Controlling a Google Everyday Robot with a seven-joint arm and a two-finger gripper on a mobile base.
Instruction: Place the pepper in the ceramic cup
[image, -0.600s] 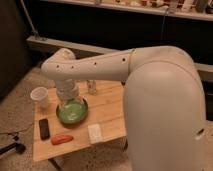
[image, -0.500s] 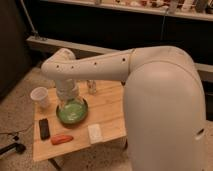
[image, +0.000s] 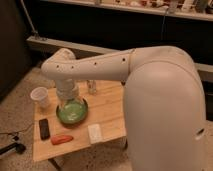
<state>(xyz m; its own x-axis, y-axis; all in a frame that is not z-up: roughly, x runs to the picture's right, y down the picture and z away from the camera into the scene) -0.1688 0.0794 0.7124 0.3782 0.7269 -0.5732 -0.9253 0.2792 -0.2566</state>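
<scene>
Wooden tabletop (image: 107, 112): pepper (image: 61, 139) lies ungrasped, apart from cup (image: 40, 96); gripper (image: 69, 102) hangs over green bowl (image: 73, 114), state cannot be told.

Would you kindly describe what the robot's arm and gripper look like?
The arm is a smooth off-white tube with rounded joints and small dark dots along its side. No loose cables show. The gripper, pale grey, sits above the green bowl.

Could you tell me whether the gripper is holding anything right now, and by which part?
That cannot be told: the gripper hangs just above the green bowl. The pepper is not held; it lies on the wooden table near the black device.
</scene>
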